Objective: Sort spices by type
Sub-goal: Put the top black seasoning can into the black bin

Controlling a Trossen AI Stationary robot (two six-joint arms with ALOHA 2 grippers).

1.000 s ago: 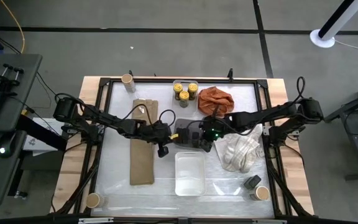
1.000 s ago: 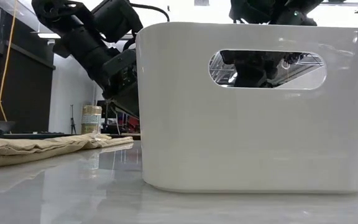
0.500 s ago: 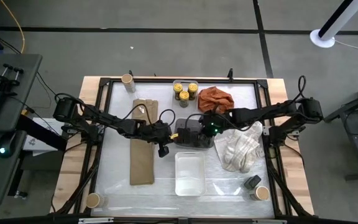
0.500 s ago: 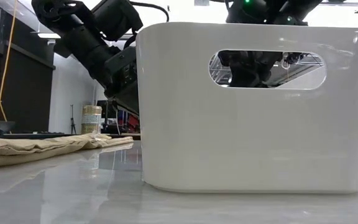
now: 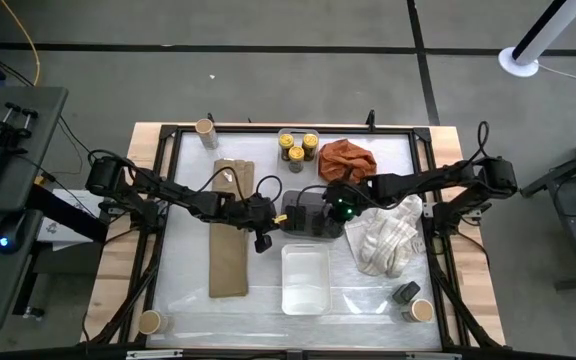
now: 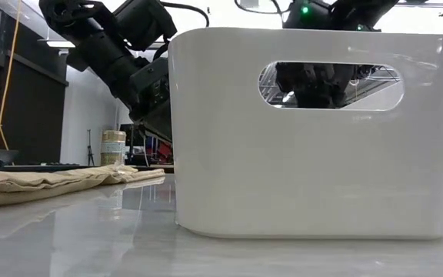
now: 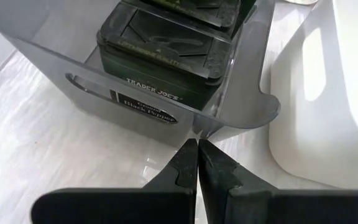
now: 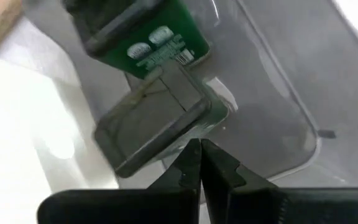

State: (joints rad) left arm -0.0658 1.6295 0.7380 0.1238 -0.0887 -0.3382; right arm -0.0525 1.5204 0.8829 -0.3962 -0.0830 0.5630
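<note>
Tins: two dark grey rect. tins (image 7: 163, 46) stood upright, side by side, in clear grey tray (image 5: 306, 218) at table centre; third tin (image 5: 405, 292) sat near front right corner, just beside a tan-topped tub (image 5: 421, 310).
Jars: three yellow-lidded jars (image 5: 297, 147) grouped at back edge.
Tubs: other two seen at back left (image 5: 205, 128) and front left (image 5: 149, 321) corners.
Left gripper (image 7: 197, 163): fingers pressed together, empty, at tray's outer wall.
Right gripper (image 8: 199, 163): fingers pressed together, empty, above tray over the tins.
Handling (judged): tins stiff, light, smooth-sided, likely slippery; best pinched across the narrow sides, below the lid seam.
Risk (judged): light tray apt to slide if nudged.
</note>
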